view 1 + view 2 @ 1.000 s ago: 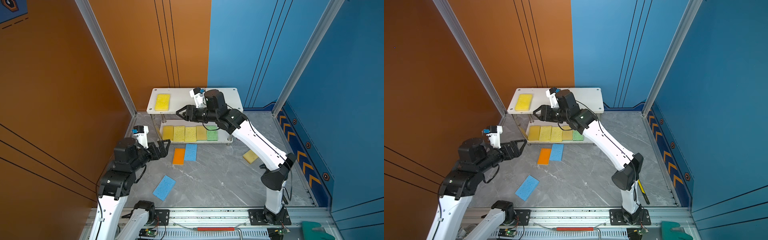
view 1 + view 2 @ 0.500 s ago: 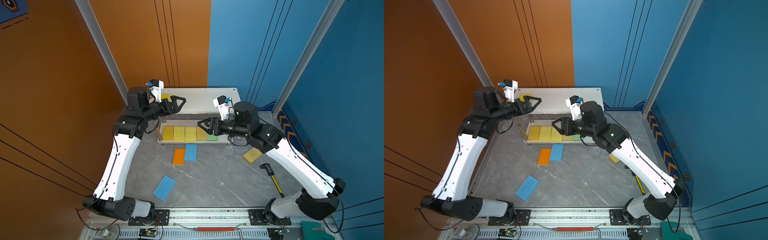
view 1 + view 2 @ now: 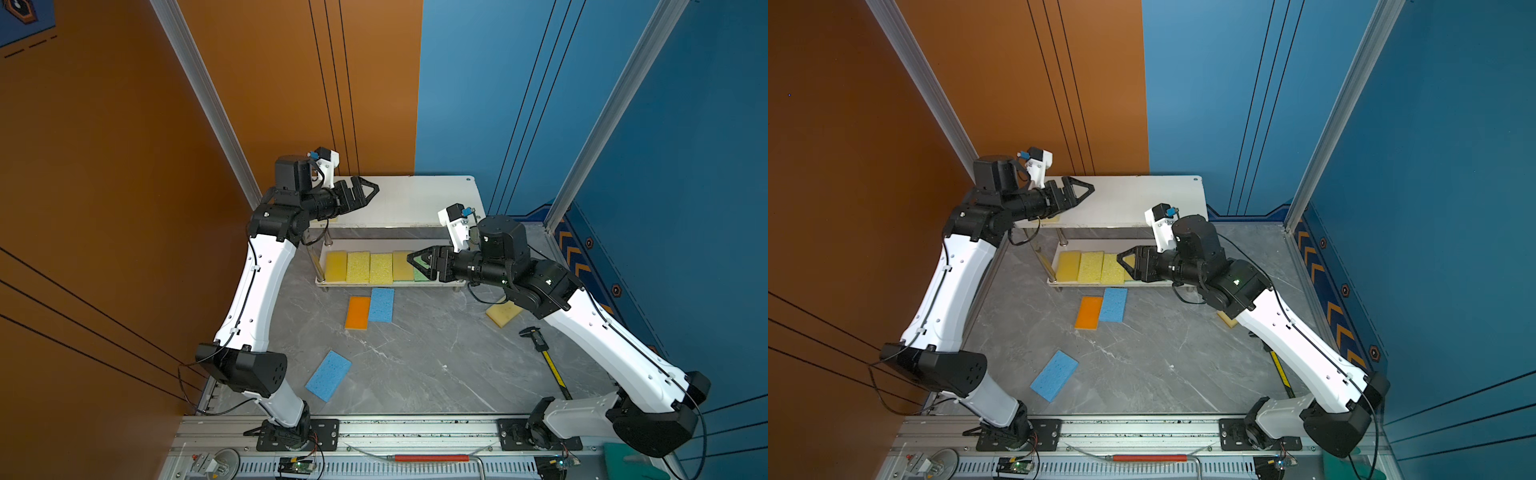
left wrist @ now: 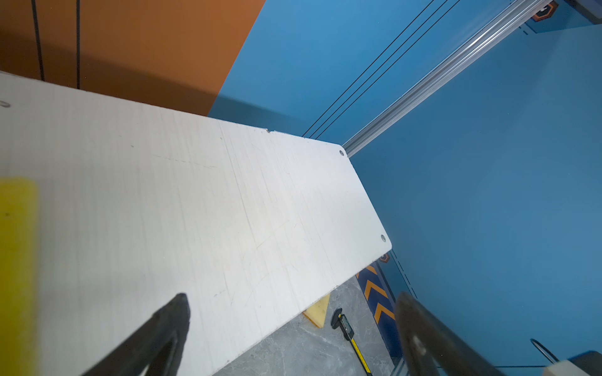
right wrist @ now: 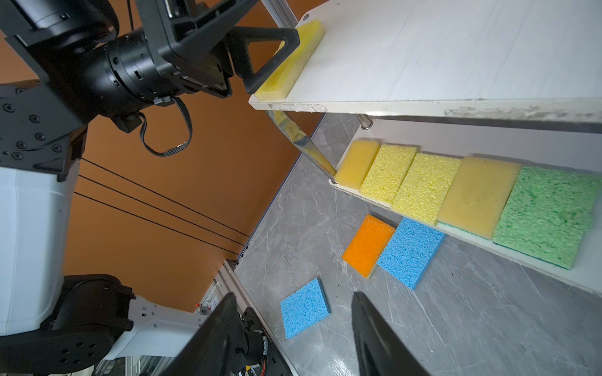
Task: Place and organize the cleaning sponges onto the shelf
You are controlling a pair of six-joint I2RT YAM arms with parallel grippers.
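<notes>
a second ago my left hand (image 3: pixel 370 190) was down low at the front left. now it hangs over the left end of the shelf (image 3: pixel 415 199), jaws spread wide and empty, just above the yellow sponge (image 5: pixel 290 62) on the top board. on the lower board, the row of five (image 3: pixel 365 266) sits tight. on the table, the orange sponge (image 3: pixel 358 311) and a blue sponge (image 3: pixel 381 304) touch, and the other blue sponge (image 3: pixel 328 375) lies nearer the front. my right hand (image 3: pixel 415 262) has pulled back off the top board to the lower board's right end, jaws partly apart, holding nothing. the tan sponge (image 3: pixel 503 312) lies to the right of it, nearer the front. i reckon four are left.
</notes>
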